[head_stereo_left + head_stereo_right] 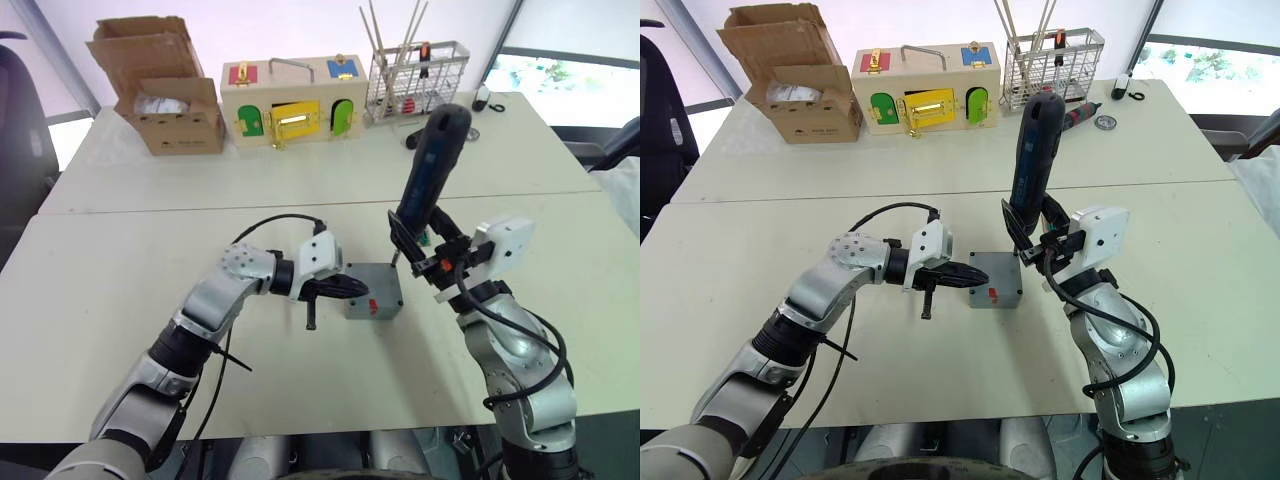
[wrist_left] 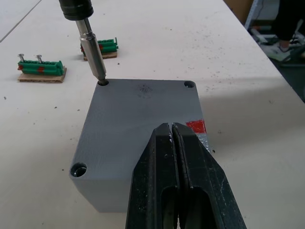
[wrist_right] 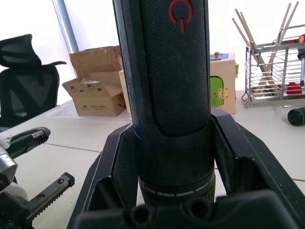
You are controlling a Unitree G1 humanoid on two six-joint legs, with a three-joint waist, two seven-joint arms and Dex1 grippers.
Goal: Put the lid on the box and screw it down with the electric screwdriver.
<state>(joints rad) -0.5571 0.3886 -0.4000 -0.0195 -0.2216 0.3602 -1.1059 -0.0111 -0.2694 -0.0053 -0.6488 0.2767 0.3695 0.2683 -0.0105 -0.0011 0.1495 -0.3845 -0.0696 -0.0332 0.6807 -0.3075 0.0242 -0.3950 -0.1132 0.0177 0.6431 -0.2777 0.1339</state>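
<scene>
The box (image 1: 996, 281) sits on the white table (image 1: 1200, 250) between the two arms, with the lid (image 2: 138, 114) already seated flat on top of it and a red mark on the side facing the robot. The left gripper (image 2: 175, 143) has its two black fingers pressed together with nothing between them; in the left wrist view their tips rest over the near edge of the lid, just beside the red mark. The right gripper (image 1: 425, 250) is clamped around the lower body of the screwdriver (image 1: 430, 165), which stands nearly upright, leaning slightly to the robot's right at its top. Its metal bit (image 2: 94, 55) comes down into the screw hole at a far corner of the lid (the two other holes that show appear empty). So the box lies directly at the left fingertips and just to the left of the right gripper, under the bit. Past the box, two small green terminal blocks (image 2: 40, 67) lie on the table. At the far side stand a cardboard box (image 1: 165, 90), a wooden latch box (image 1: 290, 105) and a wire rack (image 1: 420, 75) holding sticks.
</scene>
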